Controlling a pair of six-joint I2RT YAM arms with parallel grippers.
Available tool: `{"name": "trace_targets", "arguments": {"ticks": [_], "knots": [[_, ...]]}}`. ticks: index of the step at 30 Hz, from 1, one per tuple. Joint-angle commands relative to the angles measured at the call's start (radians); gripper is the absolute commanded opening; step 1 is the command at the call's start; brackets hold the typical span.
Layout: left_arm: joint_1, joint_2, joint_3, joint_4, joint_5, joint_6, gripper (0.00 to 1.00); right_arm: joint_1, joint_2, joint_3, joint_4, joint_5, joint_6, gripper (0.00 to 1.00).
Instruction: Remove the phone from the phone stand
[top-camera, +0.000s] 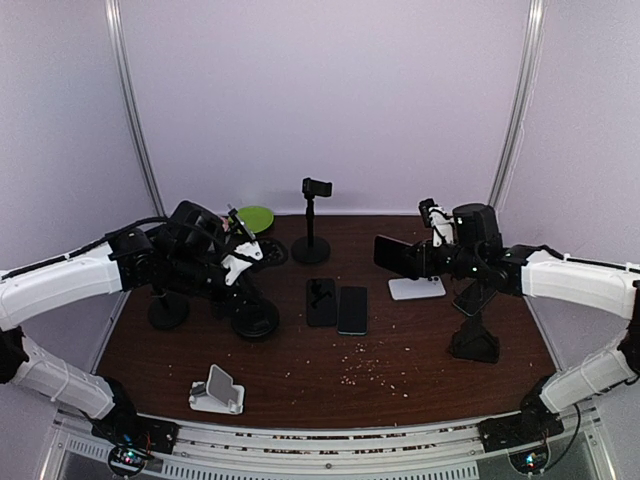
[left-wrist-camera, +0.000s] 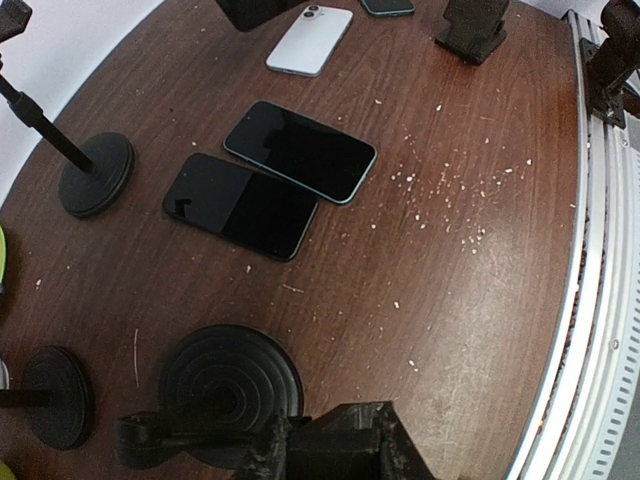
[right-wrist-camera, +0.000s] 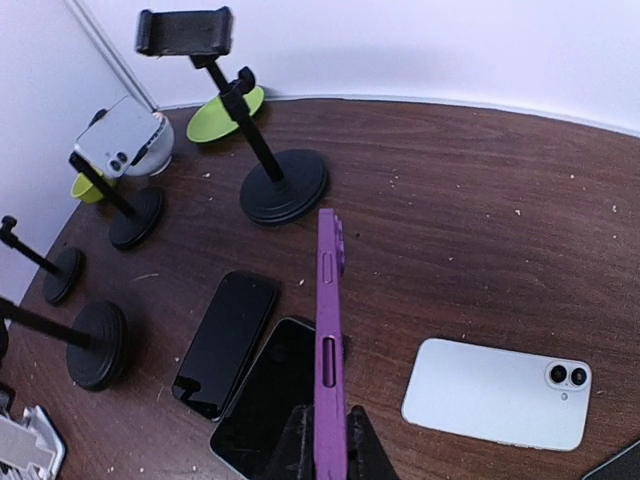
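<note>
My right gripper (top-camera: 428, 260) (right-wrist-camera: 328, 440) is shut on the lower edge of a purple-cased phone (right-wrist-camera: 328, 330). It holds the phone on edge above the table, and in the top view the phone (top-camera: 400, 255) looks dark. A black stand (top-camera: 473, 335) with a tilted clamp is to the left of it. My left gripper (top-camera: 243, 262) (left-wrist-camera: 330, 440) is closed on a dark block above a ringed stand base (left-wrist-camera: 230, 385). That block seems to be the clamp of that stand; the contact is partly hidden.
Two dark-screened phones (top-camera: 321, 302) (top-camera: 352, 309) lie mid-table, and a white phone (top-camera: 417, 288) lies face down to their right. An empty clamp stand (top-camera: 313, 215) stands at the back. More stand bases (top-camera: 168, 310), a green bowl (top-camera: 253, 217), a small white stand (top-camera: 217, 390) and crumbs are around.
</note>
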Motion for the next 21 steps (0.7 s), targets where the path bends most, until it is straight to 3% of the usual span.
{"name": "trace_targets", "arguments": {"ticks": [1, 21], "knots": [[0.006, -0.006, -0.007, 0.098, -0.012, -0.017, 0.00, -0.038, 0.098, 0.102, 0.136, -0.020, 0.153, 0.00], [0.006, -0.034, -0.075, 0.110, 0.007, -0.043, 0.00, -0.098, 0.611, 0.284, 0.470, -0.148, 0.515, 0.00]]}}
